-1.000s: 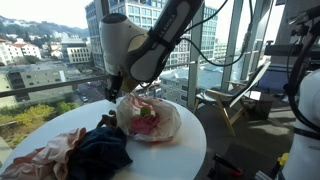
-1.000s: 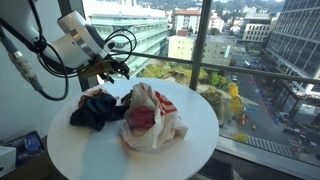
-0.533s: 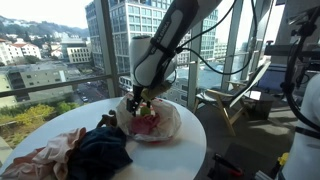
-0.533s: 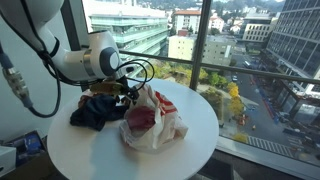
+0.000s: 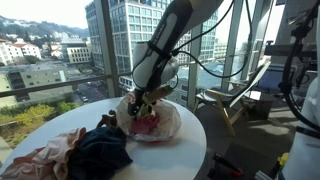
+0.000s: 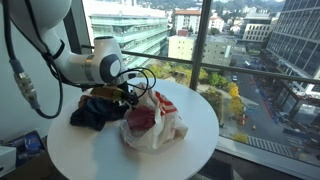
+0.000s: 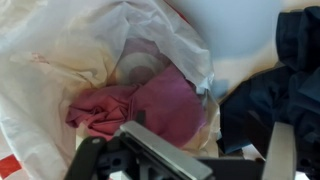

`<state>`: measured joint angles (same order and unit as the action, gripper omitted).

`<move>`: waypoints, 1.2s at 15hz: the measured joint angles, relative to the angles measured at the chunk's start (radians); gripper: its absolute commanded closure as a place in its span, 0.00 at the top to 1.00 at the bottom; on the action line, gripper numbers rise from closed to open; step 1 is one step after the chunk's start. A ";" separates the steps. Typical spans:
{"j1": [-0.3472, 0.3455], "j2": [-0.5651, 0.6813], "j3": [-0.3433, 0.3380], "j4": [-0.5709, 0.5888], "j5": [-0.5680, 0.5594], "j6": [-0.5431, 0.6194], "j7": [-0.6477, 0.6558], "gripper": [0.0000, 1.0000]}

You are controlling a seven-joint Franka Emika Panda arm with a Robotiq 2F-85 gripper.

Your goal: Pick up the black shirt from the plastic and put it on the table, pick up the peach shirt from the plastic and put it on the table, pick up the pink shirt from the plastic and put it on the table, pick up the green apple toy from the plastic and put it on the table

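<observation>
The plastic (image 7: 60,50) lies open on the white table (image 5: 185,150), and the pink shirt (image 7: 140,105) is bunched inside its mouth. My gripper (image 7: 225,150) hangs open just above that opening, with nothing between its fingers (image 7: 165,155). Both exterior views show the gripper (image 5: 143,100) (image 6: 133,95) at the top edge of the plastic (image 5: 155,122) (image 6: 150,122). Beside the bag the black shirt (image 5: 100,150) (image 6: 93,113) (image 7: 285,75) rests on the table. Further out lies the peach shirt (image 5: 45,158). The green apple toy is partly hidden.
The table (image 6: 100,155) stands against tall windows with a railing behind it. Its rim is close behind the bag. My white body (image 5: 305,100) and cables stand at the side.
The arm has swung from beside the black shirt to over the bag's mouth and come down a good way. The jaws stayed open and the cloths have not moved.
</observation>
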<state>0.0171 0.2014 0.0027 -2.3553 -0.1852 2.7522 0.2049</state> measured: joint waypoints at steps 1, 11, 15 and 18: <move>0.012 0.016 -0.019 0.004 -0.032 0.011 0.026 1.00; 0.168 0.276 -0.246 0.237 -0.194 0.034 0.271 1.00; 0.214 0.376 -0.318 0.331 -0.194 0.032 0.334 1.00; 0.230 0.442 -0.356 0.384 -0.184 0.024 0.364 1.00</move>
<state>0.2466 0.6432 -0.3529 -1.9714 -0.3688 2.7765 0.5690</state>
